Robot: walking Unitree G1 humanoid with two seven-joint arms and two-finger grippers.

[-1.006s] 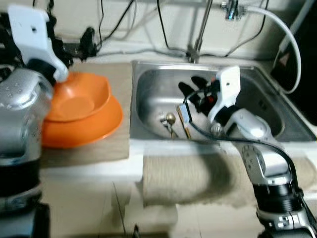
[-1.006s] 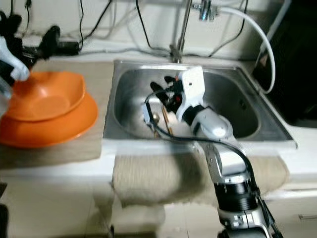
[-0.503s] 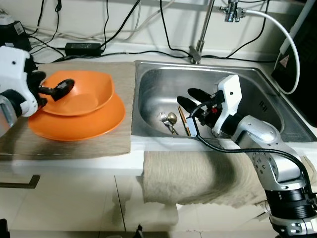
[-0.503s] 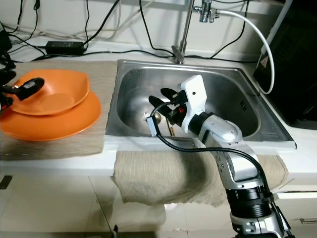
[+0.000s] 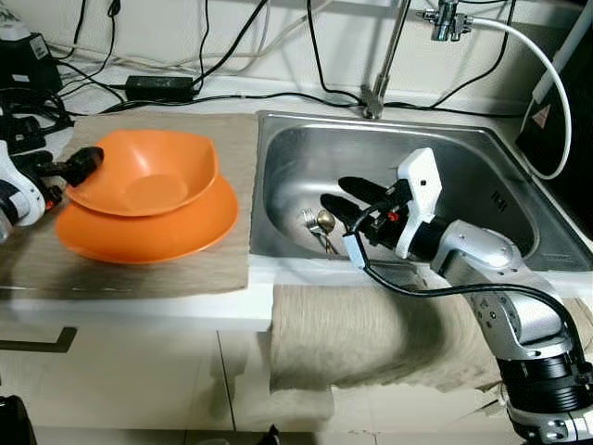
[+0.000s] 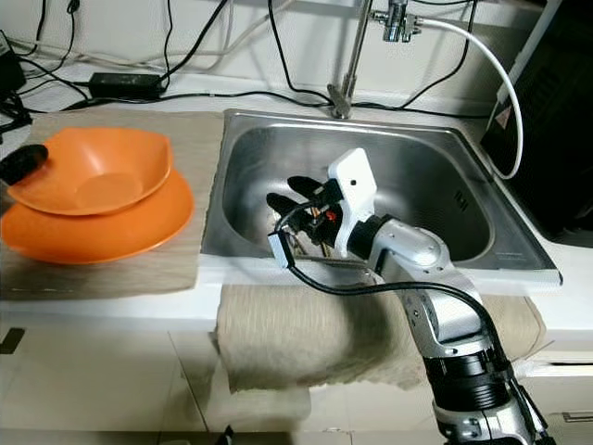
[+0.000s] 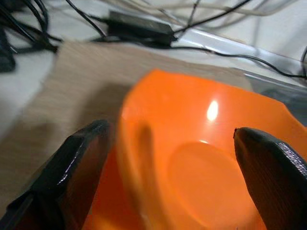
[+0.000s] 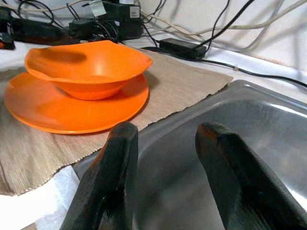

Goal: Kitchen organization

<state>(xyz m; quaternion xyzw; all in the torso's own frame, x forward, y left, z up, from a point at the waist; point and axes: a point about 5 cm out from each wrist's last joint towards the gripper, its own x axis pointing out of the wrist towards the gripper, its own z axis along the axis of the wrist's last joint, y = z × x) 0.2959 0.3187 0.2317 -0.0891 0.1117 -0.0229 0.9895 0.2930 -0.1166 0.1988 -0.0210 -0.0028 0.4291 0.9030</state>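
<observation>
An orange bowl (image 5: pixel 144 176) rests in an orange plate (image 5: pixel 157 232) on a beige mat, left of the steel sink (image 5: pixel 463 176). My left gripper (image 5: pixel 67 172) is at the bowl's left rim; in the left wrist view its fingers (image 7: pixel 72 167) are spread wide and it is open, with the bowl (image 7: pixel 201 158) just ahead. Above the sink, my right gripper (image 5: pixel 350 198) is open and empty, just right of a spoon and fork (image 5: pixel 320 227) lying on the sink floor. The right wrist view looks past its fingers (image 8: pixel 120 163) toward the bowl (image 8: pixel 88 67).
The faucet (image 5: pixel 387 51) and a white hose (image 5: pixel 547 83) stand behind the sink. Cables and a power adapter (image 5: pixel 157 87) lie along the back wall. A beige towel (image 5: pixel 371 334) hangs over the counter front. A black appliance (image 5: pixel 565 102) sits at the far right.
My left gripper has drawn back leftward, from over the bowl to its left rim. My right gripper has shifted a little left and lower, nearer the cutlery. The camera has also moved.
</observation>
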